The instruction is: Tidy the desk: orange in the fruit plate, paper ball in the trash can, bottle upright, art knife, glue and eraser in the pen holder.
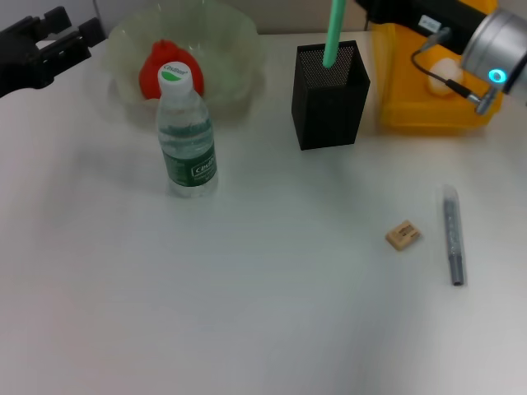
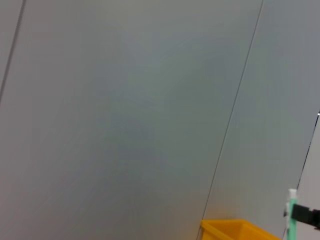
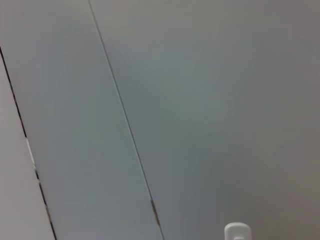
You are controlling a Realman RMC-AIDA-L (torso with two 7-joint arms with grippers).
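The bottle [image 1: 188, 136] stands upright in front of the fruit plate [image 1: 239, 49], which holds the orange [image 1: 160, 70]. A green glue stick [image 1: 333, 37] hangs upright with its lower end inside the pen holder [image 1: 329, 99]. My right gripper [image 1: 356, 6] is shut on it at the view's top edge. The left wrist view shows that gripper [image 2: 300, 215] from the side, clamped on the glue stick [image 2: 292, 220]. The paper ball [image 1: 445, 67] lies in the trash can [image 1: 395, 90]. The eraser [image 1: 403, 235] and the grey art knife [image 1: 453, 239] lie on the desk at the right. My left gripper [image 1: 62, 37] is parked open at the back left.
The right arm [image 1: 494, 41] reaches across above the trash can. The right wrist view shows only a grey wall and the white top end of the glue stick.
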